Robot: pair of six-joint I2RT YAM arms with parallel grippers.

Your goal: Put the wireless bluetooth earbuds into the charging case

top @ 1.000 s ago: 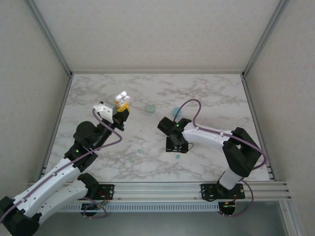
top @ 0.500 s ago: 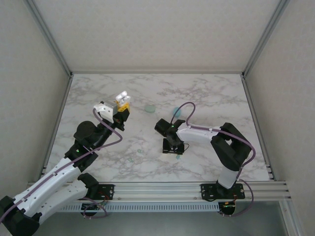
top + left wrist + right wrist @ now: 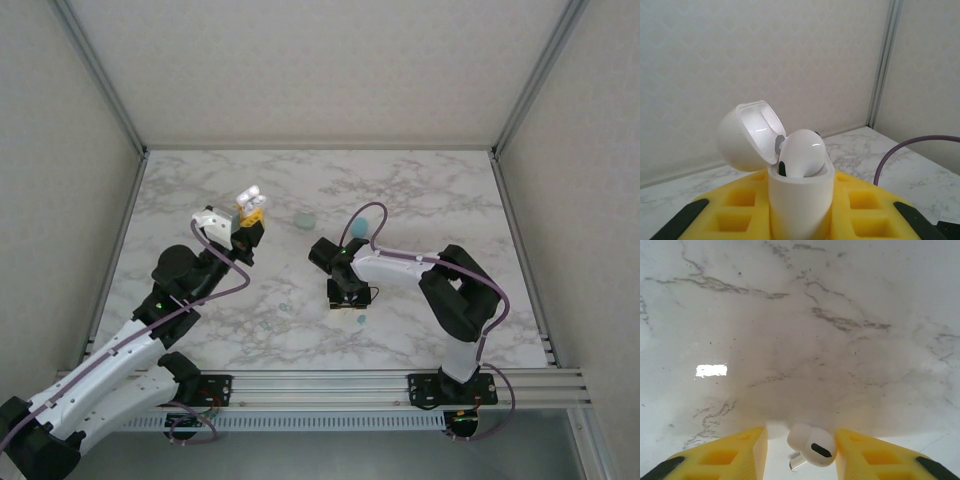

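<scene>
My left gripper (image 3: 247, 213) is raised over the table's left half, shut on a white charging case (image 3: 801, 197). The case stands upright with its lid (image 3: 747, 136) flipped open, and one white earbud (image 3: 802, 152) sits in it. My right gripper (image 3: 800, 434) is down at the table near the middle (image 3: 347, 298). A second white earbud (image 3: 812, 445) lies on the marble between its yellow fingers. The right finger (image 3: 855, 450) is against the bud. A small gap separates the bud from the left finger (image 3: 747, 452), so the jaws are open around it.
A pale green case (image 3: 304, 221) and a blue-teal case (image 3: 362, 226) lie on the marble table (image 3: 450, 190) behind the right gripper. Tiny loose buds rest at the front: two pale ones (image 3: 283, 307) (image 3: 264, 324) and a teal one (image 3: 361, 320). Walls close in on three sides.
My right gripper has slid a little to the left and down to the table, and its jaws have narrowed around the white earbud. The left arm has held still with the case.
</scene>
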